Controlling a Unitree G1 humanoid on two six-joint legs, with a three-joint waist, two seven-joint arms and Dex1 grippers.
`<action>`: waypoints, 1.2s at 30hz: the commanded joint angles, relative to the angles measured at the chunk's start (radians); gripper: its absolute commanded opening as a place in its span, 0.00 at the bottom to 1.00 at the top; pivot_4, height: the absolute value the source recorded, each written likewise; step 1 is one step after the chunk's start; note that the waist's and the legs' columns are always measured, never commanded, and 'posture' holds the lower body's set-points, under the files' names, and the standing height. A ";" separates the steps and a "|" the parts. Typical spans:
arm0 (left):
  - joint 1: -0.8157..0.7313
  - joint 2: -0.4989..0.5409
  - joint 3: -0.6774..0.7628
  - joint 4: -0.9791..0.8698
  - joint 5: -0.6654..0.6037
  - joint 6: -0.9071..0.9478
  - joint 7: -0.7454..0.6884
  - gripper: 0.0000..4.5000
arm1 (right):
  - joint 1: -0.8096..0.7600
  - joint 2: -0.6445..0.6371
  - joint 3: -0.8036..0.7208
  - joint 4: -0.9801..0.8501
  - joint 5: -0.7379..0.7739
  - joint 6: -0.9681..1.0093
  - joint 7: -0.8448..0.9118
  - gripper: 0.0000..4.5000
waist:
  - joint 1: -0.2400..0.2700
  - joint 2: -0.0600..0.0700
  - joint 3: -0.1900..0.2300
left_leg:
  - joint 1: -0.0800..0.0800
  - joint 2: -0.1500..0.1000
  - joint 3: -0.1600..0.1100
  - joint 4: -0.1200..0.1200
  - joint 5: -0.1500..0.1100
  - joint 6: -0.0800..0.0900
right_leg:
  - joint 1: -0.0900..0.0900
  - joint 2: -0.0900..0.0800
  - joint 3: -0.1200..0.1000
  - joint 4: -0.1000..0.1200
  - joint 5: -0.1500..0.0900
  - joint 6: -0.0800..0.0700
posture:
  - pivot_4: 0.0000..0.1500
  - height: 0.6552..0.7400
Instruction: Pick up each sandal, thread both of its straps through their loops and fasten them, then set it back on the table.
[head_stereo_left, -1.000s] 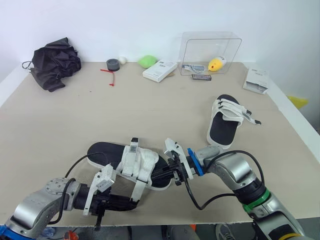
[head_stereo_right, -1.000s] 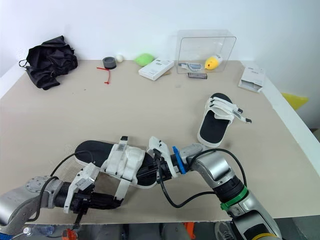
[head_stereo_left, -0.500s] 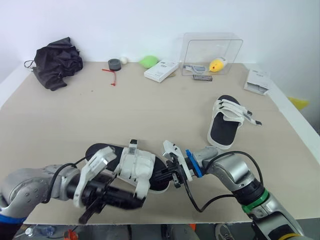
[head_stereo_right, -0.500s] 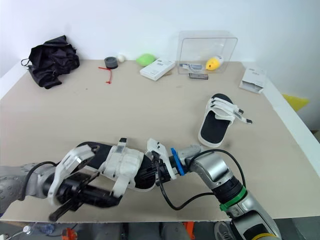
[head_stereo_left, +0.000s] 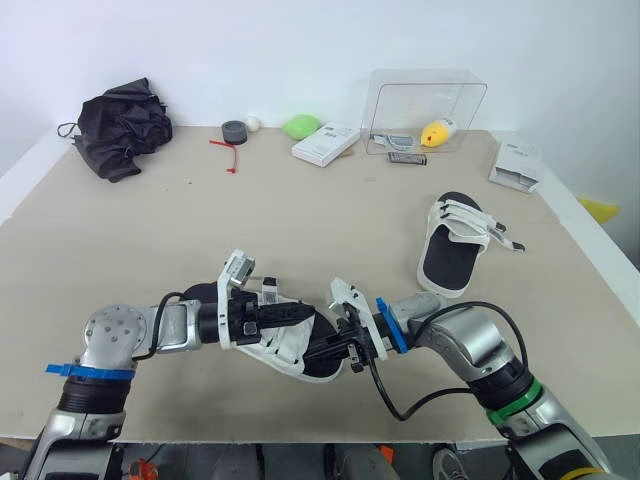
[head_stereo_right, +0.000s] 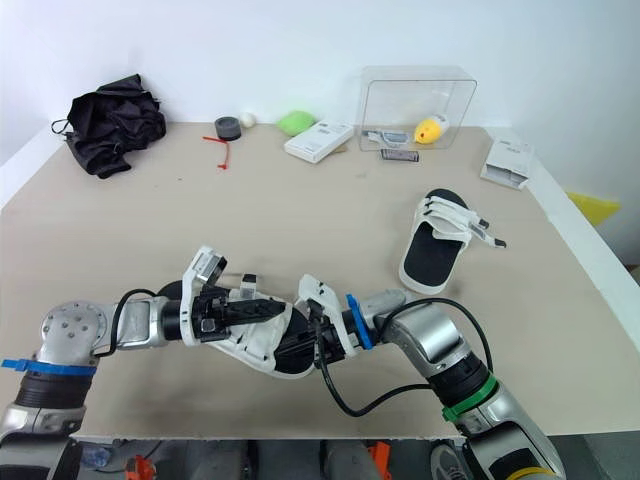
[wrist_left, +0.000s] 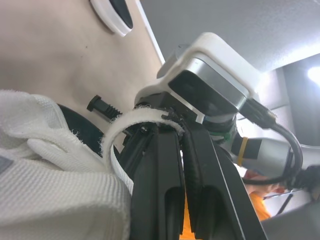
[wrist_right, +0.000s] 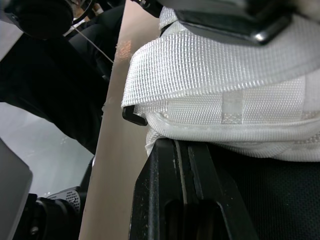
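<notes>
1. Position of the work. The near sandal (head_stereo_left: 292, 345) is at the front of the table (head_stereo_left: 150, 230), between my two grippers and lying sole down. I cannot tell whether its heel end touches the table. The far sandal (head_stereo_left: 452, 248) lies flat, well apart to my right, with its straps lying across its top.
2. Right gripper (head_stereo_left: 336, 350). Its fingers (wrist_right: 165, 190) are drawn narrow and, as far as I can judge, are shut at the edge of the white webbing, just above the black insole.
3. Left gripper (head_stereo_left: 283, 316). Its fingers (wrist_left: 160, 185) are nearly together, pinching the free end of a strap (wrist_left: 131, 120), which curls in an arc over the tips.
4. Step in hand, as I judge it: pulling this strap back over the sandal to fasten it, already through its loop (wrist_right: 134, 116), a dark edge that shows under the webbing.
5. Fault: strap slips out. Cause: I hold it only at the fingertips, and any pull along the webbing could draw it free.
6. Fault: strap misses or bunches as it is fastened. Cause: the curled end is soft and will fold if pushed rather than led.
7. Fault: sandal twists or drops. Cause: the right hold is on a thin edge, and a sideways pull from the left arm would lever against it.
8. Fault: grippers collide. Cause: both sets of fingers work very near each other over the same strap.
</notes>
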 joint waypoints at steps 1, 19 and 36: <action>-0.020 -0.022 -0.026 0.046 0.047 0.039 0.076 0.00 | 0.011 0.014 0.022 -0.011 -0.001 0.006 -0.007 0.00 | 0.000 0.000 0.000 | 0.001 -0.001 0.000 0.001 0.000 0.000 | 0.001 0.000 0.002 0.000 0.002 0.001 | 1.00 1.00; -0.231 -0.145 0.118 0.177 0.111 0.045 0.270 0.52 | 0.013 0.018 0.014 -0.006 -0.001 0.009 -0.002 0.00 | -0.007 0.001 0.000 | 0.007 -0.016 -0.015 -0.001 0.001 0.001 | 0.004 0.001 0.012 -0.001 0.005 0.005 | 1.00 1.00; -0.398 -0.027 0.066 0.081 0.491 -0.256 -0.224 0.52 | 0.006 0.013 0.016 0.003 -0.002 0.001 0.008 0.00 | -0.010 -0.001 0.003 | -0.004 -0.017 -0.018 -0.012 0.002 -0.006 | -0.011 0.001 0.014 -0.004 0.003 0.004 | 1.00 1.00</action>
